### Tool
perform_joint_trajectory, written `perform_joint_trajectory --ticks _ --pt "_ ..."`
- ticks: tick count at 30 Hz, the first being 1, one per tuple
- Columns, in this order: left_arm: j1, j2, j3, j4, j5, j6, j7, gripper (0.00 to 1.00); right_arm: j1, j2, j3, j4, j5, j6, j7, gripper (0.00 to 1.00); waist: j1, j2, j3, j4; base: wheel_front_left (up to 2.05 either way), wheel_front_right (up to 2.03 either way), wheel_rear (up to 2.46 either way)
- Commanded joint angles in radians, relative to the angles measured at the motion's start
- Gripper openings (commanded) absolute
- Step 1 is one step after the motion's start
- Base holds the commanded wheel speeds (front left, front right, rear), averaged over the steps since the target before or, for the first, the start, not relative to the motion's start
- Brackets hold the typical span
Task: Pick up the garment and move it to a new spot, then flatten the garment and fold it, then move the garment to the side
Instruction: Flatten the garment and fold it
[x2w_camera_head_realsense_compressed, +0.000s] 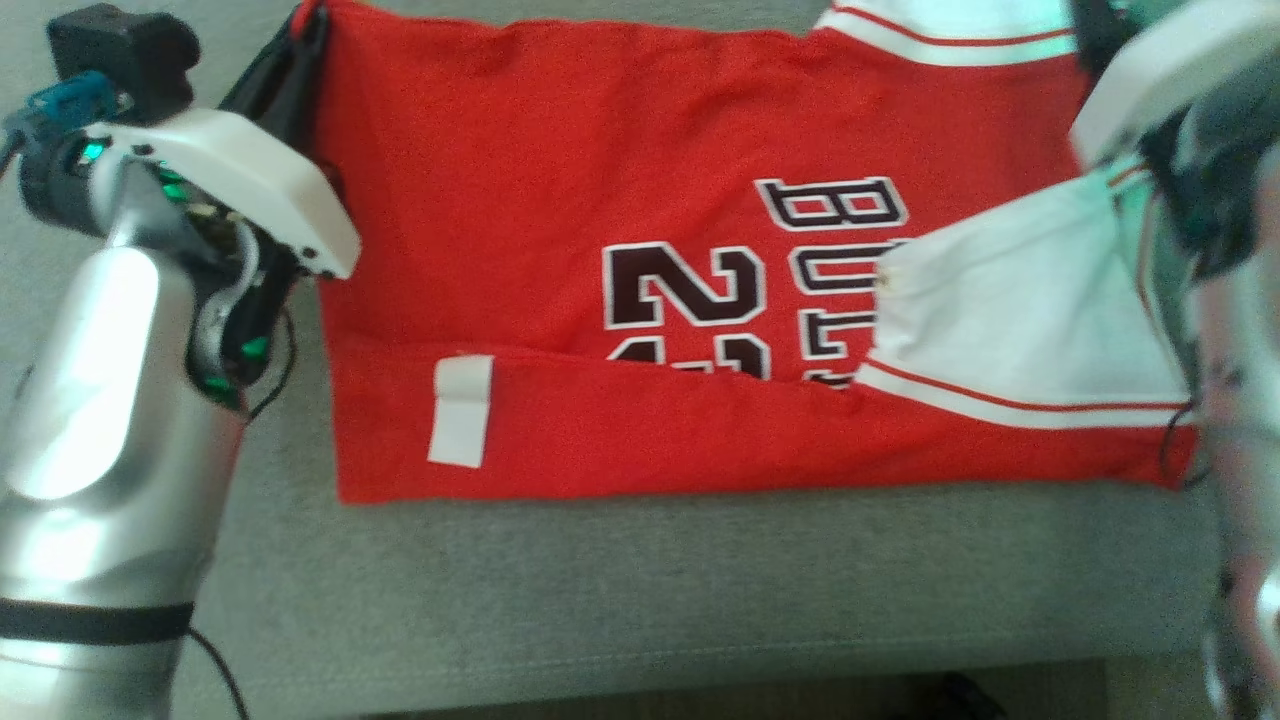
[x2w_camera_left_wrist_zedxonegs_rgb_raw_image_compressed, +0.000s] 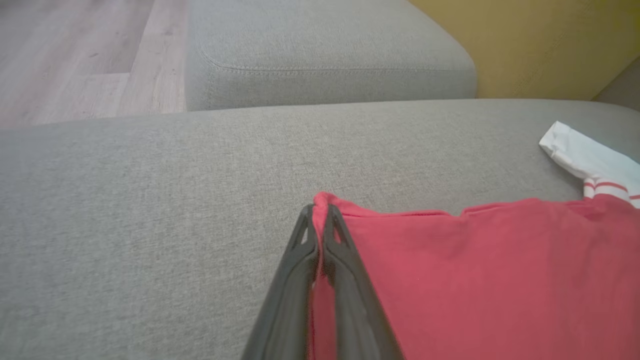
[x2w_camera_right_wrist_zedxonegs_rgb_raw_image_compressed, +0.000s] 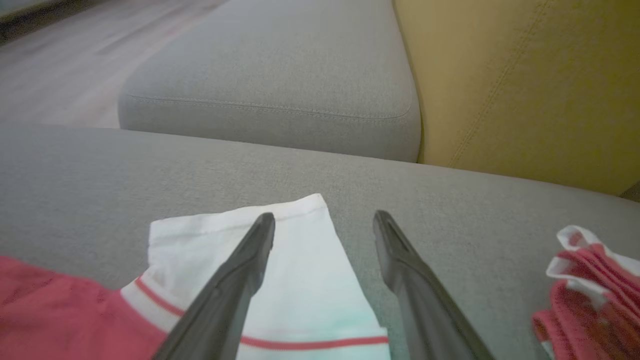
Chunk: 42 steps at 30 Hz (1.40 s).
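Note:
The garment (x2w_camera_head_realsense_compressed: 560, 150) is a red jersey with white sleeves and dark lettering, spread on a grey sofa seat (x2w_camera_head_realsense_compressed: 640, 600). Its near long edge is folded over, showing a white label (x2w_camera_head_realsense_compressed: 462, 410). My left gripper (x2w_camera_head_realsense_compressed: 308, 18) is at the garment's far left corner. In the left wrist view the left gripper (x2w_camera_left_wrist_zedxonegs_rgb_raw_image_compressed: 320, 215) is shut on that red corner, and the cloth (x2w_camera_left_wrist_zedxonegs_rgb_raw_image_compressed: 475, 280) stretches off to the right. My right gripper (x2w_camera_right_wrist_zedxonegs_rgb_raw_image_compressed: 324, 220) is open, its fingers just above the end of a white sleeve (x2w_camera_right_wrist_zedxonegs_rgb_raw_image_compressed: 300, 270), holding nothing.
A second grey cushion (x2w_camera_left_wrist_zedxonegs_rgb_raw_image_compressed: 320, 50) lies beyond the seat, with wooden floor (x2w_camera_left_wrist_zedxonegs_rgb_raw_image_compressed: 75, 50) to its left. A yellow backrest (x2w_camera_right_wrist_zedxonegs_rgb_raw_image_compressed: 525, 90) rises at the right. A bunched red and white piece of cloth (x2w_camera_right_wrist_zedxonegs_rgb_raw_image_compressed: 590, 290) lies right of the right gripper. The seat's front edge runs along the bottom of the head view.

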Motion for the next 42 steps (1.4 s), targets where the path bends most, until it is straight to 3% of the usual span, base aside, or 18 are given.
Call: perform_joint_trajectory --ticks 1,7,20,21,22,23,26,30,42 --pt "-0.018 0.019 0.034 -0.045 -0.004 0.005 -0.022 0.0 -0.064 -0.015 0.004 0.011 -0.005 0.007 0.039 1.0 -0.0001 0.0 0.021 0.047 0.0 0.0 0.0" --pt "-0.028 -0.044 -0.002 -0.039 -0.009 0.0 -0.059 0.0 -0.231 -0.066 -0.014 0.208 -0.017 0.007 0.174 1.0 -0.0001 0.0 0.053 0.134 0.0 0.0 0.0" --pt "-0.079 -0.113 -0.041 0.043 -0.012 -0.016 -0.122 0.0 -0.353 -0.092 -0.039 0.434 -0.061 0.007 0.289 1.0 -0.0001 0.0 0.085 0.189 0.0 0.0 0.0" --pt "-0.08 -0.114 -0.042 0.049 -0.012 -0.017 -0.125 0.0 -0.353 -0.093 -0.037 0.443 -0.06 0.007 0.297 0.81 -0.0001 0.0 0.083 0.188 0.0 0.0 0.0" --pt "-0.081 -0.114 -0.043 0.055 -0.013 -0.018 -0.127 0.0 -0.351 -0.094 -0.034 0.453 -0.058 0.007 0.306 0.47 -0.0001 0.0 0.081 0.187 0.0 0.0 0.0" --pt "-0.082 -0.114 -0.043 0.06 -0.013 -0.019 -0.13 0.0 -0.349 -0.094 -0.03 0.462 -0.055 0.007 0.316 0.31 -0.0001 0.0 0.077 0.185 0.0 0.0 0.0" --pt "-0.082 -0.107 -0.041 0.072 -0.016 -0.019 -0.133 0.0 -0.34 -0.086 -0.018 0.476 -0.04 0.007 0.343 0.0 -0.0001 0.0 0.066 0.173 0.0 0.0 0.0" --pt "-0.083 -0.098 -0.039 0.079 -0.018 -0.018 -0.135 0.0 -0.33 -0.084 0.001 0.473 -0.029 0.007 0.319 0.0 -0.0001 0.0 0.052 0.154 0.0 0.0 0.0" --pt "-0.055 -0.058 -0.008 0.097 -0.034 -0.008 -0.177 0.0 -0.264 -0.056 0.063 0.382 0.073 0.007 -0.009 0.0 -0.0001 0.0 -0.064 0.073 0.0 0.0 0.0"
